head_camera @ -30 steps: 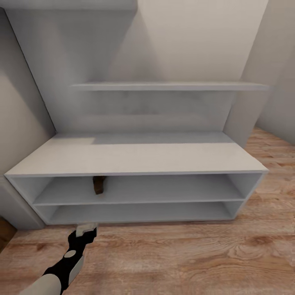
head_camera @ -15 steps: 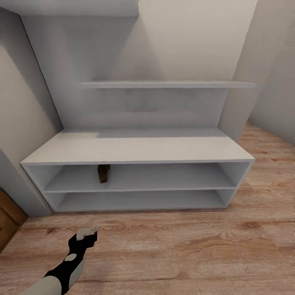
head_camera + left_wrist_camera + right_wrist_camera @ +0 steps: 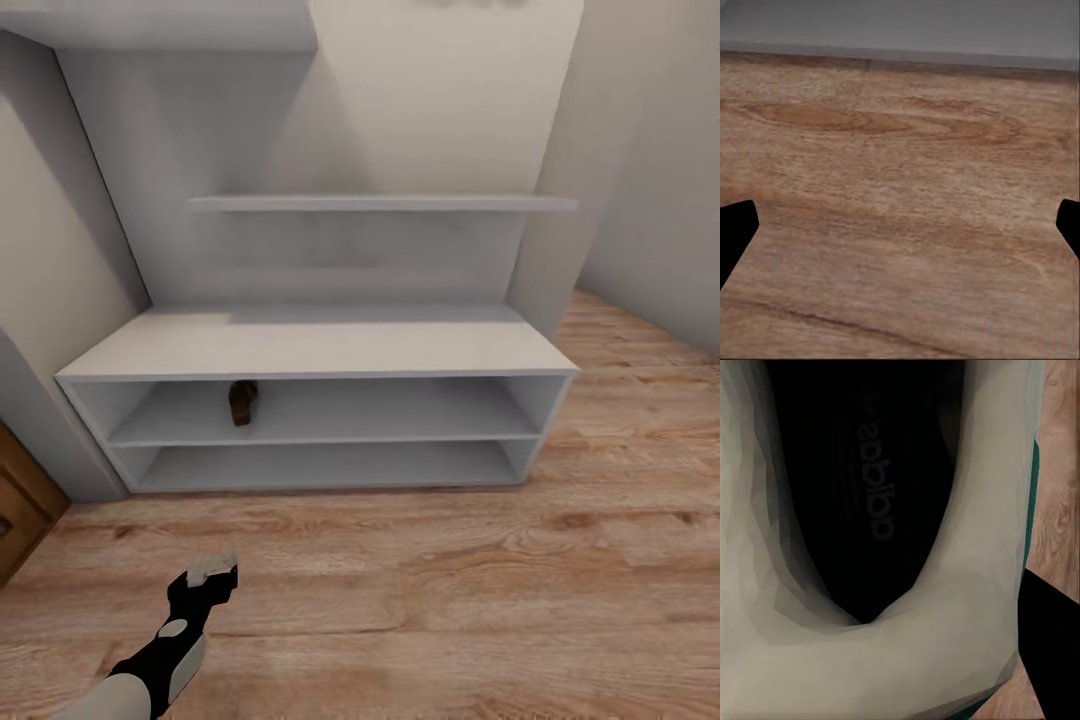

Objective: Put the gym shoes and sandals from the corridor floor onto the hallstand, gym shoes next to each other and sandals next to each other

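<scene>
The hallstand [image 3: 320,345] stands against the wall ahead, pale grey, with a bench top and two low shelves. One dark-brown sandal [image 3: 242,402] lies on the upper low shelf, left of centre. My left gripper [image 3: 212,568] hovers over the corridor floor [image 3: 450,600] in front of the rack; in its wrist view it is open [image 3: 900,232], its black fingertips [image 3: 735,229] wide apart over bare planks. A cream-white gym shoe [image 3: 945,645] sits very close in the right wrist view, dark insole showing, green trim on its side. My right gripper [image 3: 1011,660] is shut on its wall, one black finger [image 3: 1050,652] outside.
A wall shelf [image 3: 380,202] hangs above the bench top. A brown wooden panel [image 3: 20,510] stands at the far left beside a grey wall edge. Another wall [image 3: 650,200] closes the corridor on the right. Open wood floor stretches in front of the rack.
The whole head view has shifted: the hallstand looks smaller and farther left, so the camera has backed away. The sandal stays on its shelf and the left gripper keeps its pose.
</scene>
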Robot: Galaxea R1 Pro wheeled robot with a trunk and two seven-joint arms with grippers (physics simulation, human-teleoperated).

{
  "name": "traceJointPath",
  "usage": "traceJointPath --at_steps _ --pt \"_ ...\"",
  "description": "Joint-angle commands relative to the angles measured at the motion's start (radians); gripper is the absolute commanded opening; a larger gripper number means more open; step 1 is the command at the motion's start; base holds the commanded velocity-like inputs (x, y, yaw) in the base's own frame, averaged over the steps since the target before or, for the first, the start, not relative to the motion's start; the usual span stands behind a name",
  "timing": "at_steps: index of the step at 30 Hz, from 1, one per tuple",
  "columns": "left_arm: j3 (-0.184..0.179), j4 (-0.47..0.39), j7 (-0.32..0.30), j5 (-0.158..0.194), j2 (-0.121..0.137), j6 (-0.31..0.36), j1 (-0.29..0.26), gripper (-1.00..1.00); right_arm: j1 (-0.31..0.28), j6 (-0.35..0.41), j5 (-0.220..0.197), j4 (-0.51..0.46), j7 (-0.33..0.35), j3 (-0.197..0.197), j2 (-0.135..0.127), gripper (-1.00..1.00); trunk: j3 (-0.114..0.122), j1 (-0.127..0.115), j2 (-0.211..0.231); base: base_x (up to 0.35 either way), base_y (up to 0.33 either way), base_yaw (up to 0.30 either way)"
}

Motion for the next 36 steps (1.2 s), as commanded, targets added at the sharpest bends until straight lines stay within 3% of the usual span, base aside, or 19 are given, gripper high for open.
traceJointPath --at_steps 1,13,25,28,31,32,33,34,35,36 --pt "0.003 0.001 0.000 0.000 0.000 -0.004 -0.001 1.00 -0.001 0.006 -0.010 -0.001 0.003 -0.003 0.000 -1.00 -0.001 -0.001 0.000 -0.236 -0.201 0.000" --pt "0.004 0.001 0.000 0.000 0.000 -0.004 -0.001 1.00 -0.001 0.006 -0.010 0.000 0.003 -0.003 0.000 -1.00 -0.001 -0.001 0.000 -0.278 -0.124 0.000" --pt "0.005 0.001 -0.015 0.000 0.005 -0.005 -0.001 1.00 -0.001 0.006 -0.010 0.000 0.003 -0.003 0.000 -1.00 -0.001 -0.001 0.000 -0.034 -0.003 0.000" --pt "0.006 0.003 -0.181 0.002 0.042 -0.007 -0.001 1.00 -0.001 0.006 -0.010 0.000 0.003 -0.003 0.000 -1.00 -0.001 -0.001 0.000 0.000 0.000 0.000" --pt "0.008 0.012 -0.481 0.019 0.113 -0.032 -0.001 1.00 -0.001 0.006 -0.010 0.000 0.003 -0.002 0.000 -1.00 -0.001 -0.001 0.000 0.000 0.000 0.000" --pt "0.008 0.016 -0.536 0.027 0.127 -0.041 -0.001 1.00 -0.001 0.006 -0.010 0.000 0.003 -0.002 0.000 -1.00 -0.001 -0.001 0.000 0.000 0.000 0.000" --pt "0.011 0.036 -0.690 0.063 0.169 -0.076 -0.001 1.00 -0.001 0.006 -0.010 0.000 0.003 -0.002 0.000 -1.00 -0.001 -0.001 0.000 0.000 0.000 0.000" --pt "0.017 0.056 -0.775 0.105 0.196 -0.102 -0.001 1.00 -0.001 0.006 -0.010 0.000 0.003 -0.002 0.000 -1.00 -0.001 -0.001 0.000 0.000 0.000 0.000" --pt "0.025 0.078 -0.843 0.157 0.220 -0.126 -0.001 1.00 -0.001 0.006 -0.010 0.000 0.003 -0.002 0.000 -1.00 -0.001 -0.001 0.000 0.000 0.000 0.000" --pt "0.028 0.088 -0.871 0.186 0.231 -0.136 -0.001 1.00 -0.001 0.006 -0.010 0.000 0.003 -0.002 0.000 -1.00 -0.001 -0.001 0.000 0.000 0.000 0.000"
